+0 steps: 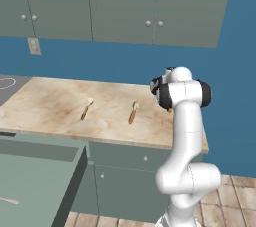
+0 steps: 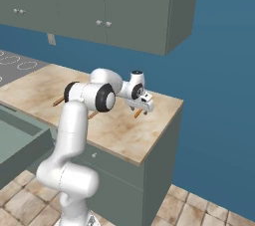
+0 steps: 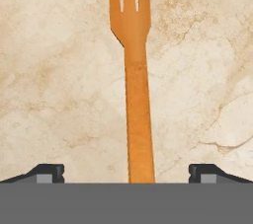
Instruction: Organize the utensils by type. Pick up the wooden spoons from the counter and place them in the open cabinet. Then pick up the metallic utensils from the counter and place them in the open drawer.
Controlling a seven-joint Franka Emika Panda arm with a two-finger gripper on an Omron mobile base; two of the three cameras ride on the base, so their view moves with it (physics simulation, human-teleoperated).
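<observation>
Orange wooden fork [image 3: 132, 70] lying flat on counter [image 3: 59, 70], handle sitting between wide-open gripper [image 3: 126, 171] tips. Going straight down, then squeezing handle middle, should be working best.

Flat, even light all round, no glare anywhere. The counter [image 1: 60, 106] shows barely a shadow. Edges look slightly soft and pixelated; up close the marble grain goes blurry.
</observation>
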